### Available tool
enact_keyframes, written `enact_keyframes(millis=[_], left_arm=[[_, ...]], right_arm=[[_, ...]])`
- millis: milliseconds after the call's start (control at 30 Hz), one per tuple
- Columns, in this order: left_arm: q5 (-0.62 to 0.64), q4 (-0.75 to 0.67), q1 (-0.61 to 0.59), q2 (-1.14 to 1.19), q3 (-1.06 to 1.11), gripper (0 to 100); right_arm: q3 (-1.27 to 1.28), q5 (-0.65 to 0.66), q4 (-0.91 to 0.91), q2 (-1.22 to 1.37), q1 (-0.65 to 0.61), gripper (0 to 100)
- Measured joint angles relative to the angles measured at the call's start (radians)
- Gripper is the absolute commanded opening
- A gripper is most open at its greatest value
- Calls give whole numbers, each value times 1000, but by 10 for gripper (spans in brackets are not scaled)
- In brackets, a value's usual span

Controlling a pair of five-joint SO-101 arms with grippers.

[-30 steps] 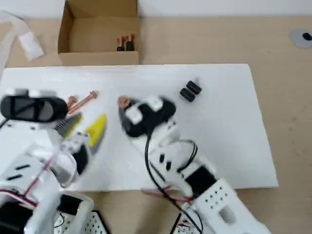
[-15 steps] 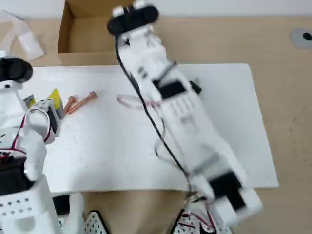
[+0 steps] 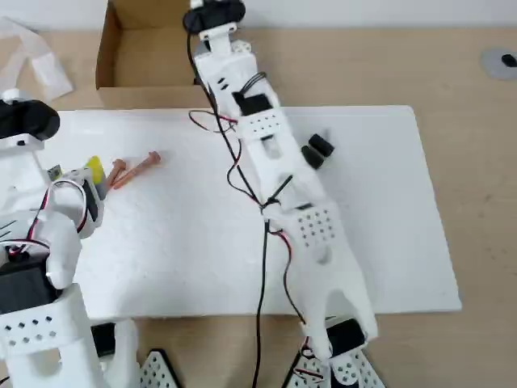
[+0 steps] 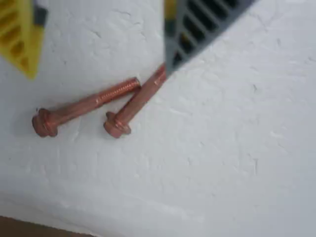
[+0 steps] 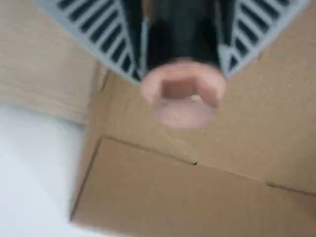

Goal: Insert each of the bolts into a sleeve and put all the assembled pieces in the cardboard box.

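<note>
My right gripper hangs over the cardboard box at the back of the table. It is shut on an assembled piece, a black sleeve with a copper bolt head sticking out, above the box floor. Two loose copper bolts lie side by side on the white mat. My left gripper stands open just above them, with its yellow finger off to one side of the bolts and its grey finger over the tip of one. Two black sleeves lie on the mat by the right arm.
The white foam mat covers most of the wooden table. The right arm stretches diagonally across the mat's middle. A crumpled clear plastic bag lies at the back left, and a grey disc at the back right.
The right arm swung from the mat's middle out to the box, carrying the assembled piece. The left arm swung to the left, and its gripper now stands by the two bolts.
</note>
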Motion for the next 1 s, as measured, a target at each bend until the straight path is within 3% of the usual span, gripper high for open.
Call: enact_keyframes(millis=[233, 467, 567, 767, 1000], left_arm=[[0, 0, 0, 0, 0, 180], [-43, 0, 0, 6, 0, 181], [-74, 0, -6, 54, 0, 181], [-178, 49, -26, 305, -34, 178], [-325, 195, -78, 710, -311, 178]], right_arm=[[-396, 97, 29, 344, 2, 16], [-569, 117, 258, 393, 2, 256], [-589, 117, 308, 393, 2, 306], [-589, 117, 367, 373, 2, 308], [-588, 120, 640, 212, 0, 308]])
